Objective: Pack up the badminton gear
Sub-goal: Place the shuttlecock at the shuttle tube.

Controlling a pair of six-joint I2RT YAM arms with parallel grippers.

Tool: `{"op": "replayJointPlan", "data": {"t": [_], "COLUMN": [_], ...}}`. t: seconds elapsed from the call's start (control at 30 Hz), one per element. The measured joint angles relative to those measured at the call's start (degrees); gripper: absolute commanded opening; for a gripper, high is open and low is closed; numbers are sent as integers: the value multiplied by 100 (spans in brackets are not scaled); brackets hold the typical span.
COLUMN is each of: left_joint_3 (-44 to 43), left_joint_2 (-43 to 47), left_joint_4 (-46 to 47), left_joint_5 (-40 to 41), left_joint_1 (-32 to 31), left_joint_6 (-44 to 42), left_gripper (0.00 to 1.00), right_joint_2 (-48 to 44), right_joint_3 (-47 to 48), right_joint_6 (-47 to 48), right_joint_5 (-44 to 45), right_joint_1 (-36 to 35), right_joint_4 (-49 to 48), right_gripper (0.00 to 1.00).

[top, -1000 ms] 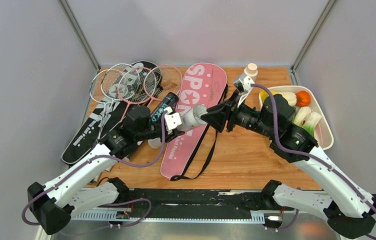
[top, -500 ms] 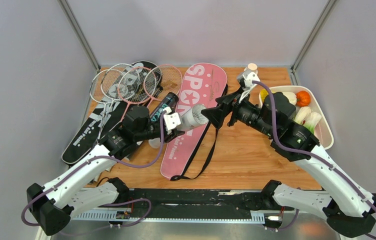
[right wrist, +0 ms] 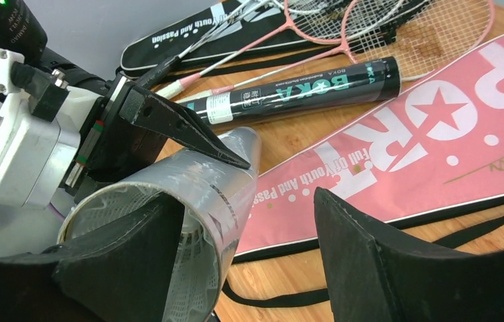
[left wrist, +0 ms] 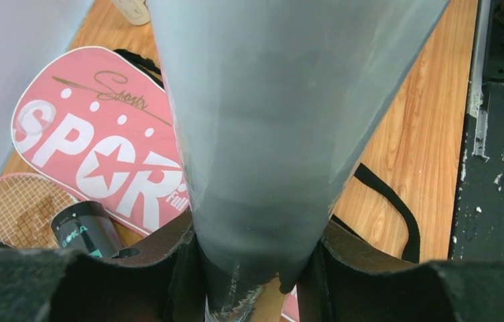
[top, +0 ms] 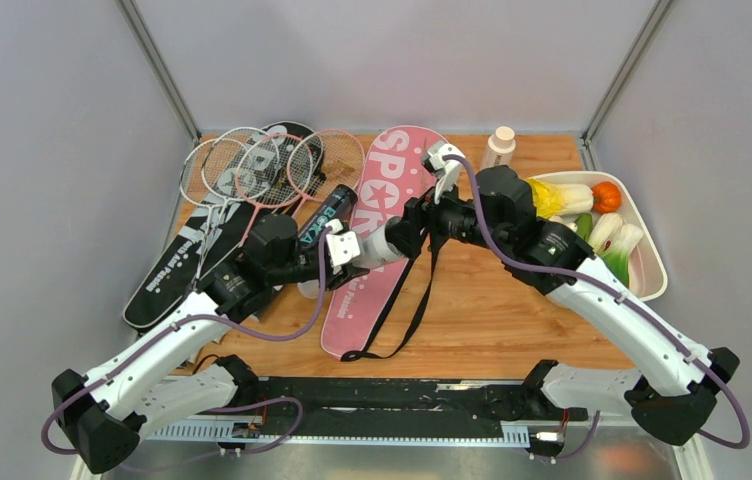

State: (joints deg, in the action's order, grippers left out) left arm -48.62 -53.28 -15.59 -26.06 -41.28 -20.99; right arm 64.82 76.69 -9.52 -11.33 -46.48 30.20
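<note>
**Risk: tube mouth clipped or contents spilled at the hand-off**

The white tube (left wrist: 283, 121) is held off the table, above the pink bag (top: 402, 165) near the centre of the top view. It is clamped near its rear end by the left pincer (left wrist: 253, 275). The right pincer (right wrist: 248, 201) is spread apart with nothing gripped, and is placed at the tube's open mouth from the 3 o'clock side.

Possible failures, as judged:
- The tube mouth is seen off to one side of the right pincer's gap, against one finger. If the pincer is closed or advanced like this, the thin wall could be dented or the tube twisted in the left clamp.
- The mouth is uncapped and feathers are visible inside. If it is tipped down, shuttlecocks could be slid out.
- The black strap (top: 407, 320) lies just below at 6 o'clock and could be snagged on a low pass.
- The black tube (right wrist: 296, 90), at 11 o'clock beside the rackets (top: 252, 165), could be set rolling if knocked.

Not resolved:
- Contact between the right finger and the tube rim cannot be told.
- The shuttlecock count inside cannot be read.
- Whether the clear round lid on the pink bag fits the tube cannot be told.
- The tube's rear end is only partly seen past the left clamp.
- A small pale item (top: 304, 288) under the left arm is mostly covered and cannot be identified.
</note>
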Motion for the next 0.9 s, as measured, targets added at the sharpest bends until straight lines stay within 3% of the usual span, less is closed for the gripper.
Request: {"op": "replayJointPlan", "data": {"t": [0.9], "left_joint_3": [26], "left_joint_2": [44], "left_joint_4": [-184], "left_joint_5": [221], "left_joint_1": [0], "left_joint_6": [-144], "left_gripper": [26], "right_joint_2": [323], "right_joint_3": [258], "right_joint_6": [11], "right_joint_5": [-59], "right_joint_1": [17], "right_joint_4": [378], "right_gripper": [82]}}
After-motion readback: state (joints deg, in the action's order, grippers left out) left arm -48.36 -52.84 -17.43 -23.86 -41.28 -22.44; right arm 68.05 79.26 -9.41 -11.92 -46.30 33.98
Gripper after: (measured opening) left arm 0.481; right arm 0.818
